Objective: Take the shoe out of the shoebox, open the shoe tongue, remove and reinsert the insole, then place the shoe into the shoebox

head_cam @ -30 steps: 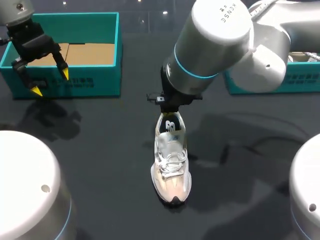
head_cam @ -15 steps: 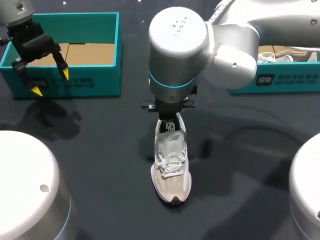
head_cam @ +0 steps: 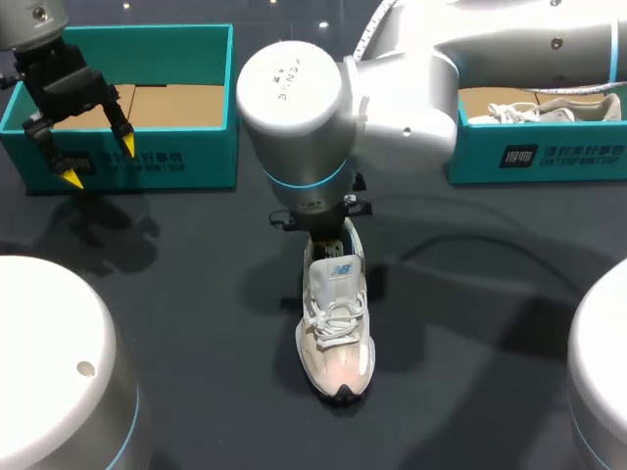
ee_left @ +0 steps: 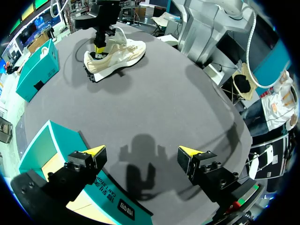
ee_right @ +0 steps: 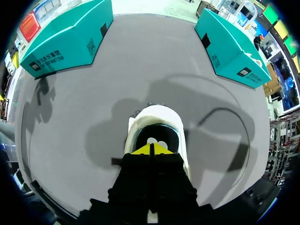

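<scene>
While left fingers (ee_left: 95,153) hang spread far off, right fingers (ee_right: 142,150), pressed together, poise over the heel opening of the shoe (head_cam: 335,338).

The right arm (head_cam: 411,78) is built of thick silver-grey cylinders. Its flat round cap (head_cam: 289,88) bears faint lettering, and a thin light-blue ring (head_cam: 299,182) circles the joint below. A pale cable (head_cam: 370,29) runs along it. The left gripper (ee_left: 140,152) and right gripper (ee_right: 151,149) are black and blocky, with wedge-shaped yellow tips. Two white domes (head_cam: 49,333) each carry one small dark hole.
</scene>
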You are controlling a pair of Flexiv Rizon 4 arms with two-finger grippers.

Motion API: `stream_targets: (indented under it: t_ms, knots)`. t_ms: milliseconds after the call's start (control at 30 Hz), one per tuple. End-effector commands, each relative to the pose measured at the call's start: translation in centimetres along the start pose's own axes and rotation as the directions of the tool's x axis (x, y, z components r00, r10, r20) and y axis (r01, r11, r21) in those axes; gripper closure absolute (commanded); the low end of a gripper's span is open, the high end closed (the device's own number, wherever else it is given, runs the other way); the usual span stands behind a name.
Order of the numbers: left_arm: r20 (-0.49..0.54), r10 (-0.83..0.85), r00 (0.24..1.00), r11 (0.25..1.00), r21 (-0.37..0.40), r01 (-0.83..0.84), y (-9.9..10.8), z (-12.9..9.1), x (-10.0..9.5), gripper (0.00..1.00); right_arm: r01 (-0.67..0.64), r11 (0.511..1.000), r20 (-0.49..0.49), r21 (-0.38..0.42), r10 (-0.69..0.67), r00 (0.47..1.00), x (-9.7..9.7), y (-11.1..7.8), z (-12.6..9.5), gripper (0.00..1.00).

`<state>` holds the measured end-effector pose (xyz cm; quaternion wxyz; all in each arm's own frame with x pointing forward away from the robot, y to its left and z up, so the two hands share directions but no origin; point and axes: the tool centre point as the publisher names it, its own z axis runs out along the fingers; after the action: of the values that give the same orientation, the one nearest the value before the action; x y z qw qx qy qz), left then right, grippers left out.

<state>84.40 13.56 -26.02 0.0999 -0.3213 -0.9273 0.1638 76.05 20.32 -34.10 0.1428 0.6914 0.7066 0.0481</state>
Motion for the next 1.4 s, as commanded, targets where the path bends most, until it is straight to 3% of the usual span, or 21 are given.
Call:
stream_targets:
  t_ms: [33, 367, 667, 933, 1233, 1400]
  knots:
    - [-0.002, 0.000, 1.000, 1.000, -0.002, 0.000, 0.0, -0.1, 0.0, 0.00, -0.002, 1.000, 0.056, -0.018, 0.003, 0.998, 0.8, -0.3, 1.1, 1.00]
    - [-0.002, 0.000, 1.000, 1.000, -0.002, 0.000, 0.0, -0.1, 0.0, 0.00, 0.017, 1.000, 0.095, 0.023, -0.020, 0.995, -0.2, -0.5, 3.8, 1.00]
    - [-0.002, 0.000, 1.000, 1.000, -0.002, 0.000, 0.0, -0.1, 0.0, 0.00, 0.045, 0.998, 0.225, -0.045, -0.034, 0.974, -0.5, -0.7, 1.0, 1.00]
    - [-0.002, 0.000, 1.000, 1.000, -0.002, 0.000, 0.0, -0.1, 0.0, 0.00, 0.068, 0.998, 0.322, -0.004, -0.064, 0.945, -1.2, -0.4, 2.5, 1.00]
    - [-0.002, 0.000, 1.000, 1.000, -0.002, 0.000, 0.0, -0.1, 0.0, 0.00, 0.065, 0.992, 0.326, 0.107, -0.097, 0.940, -1.4, -1.0, 5.7, 1.00]
    - [-0.002, 0.000, 1.000, 1.000, -0.002, 0.000, 0.0, -0.1, 0.0, 0.00, 0.088, 0.990, 0.293, 0.113, -0.118, 0.949, -0.7, -1.6, 5.3, 1.00]
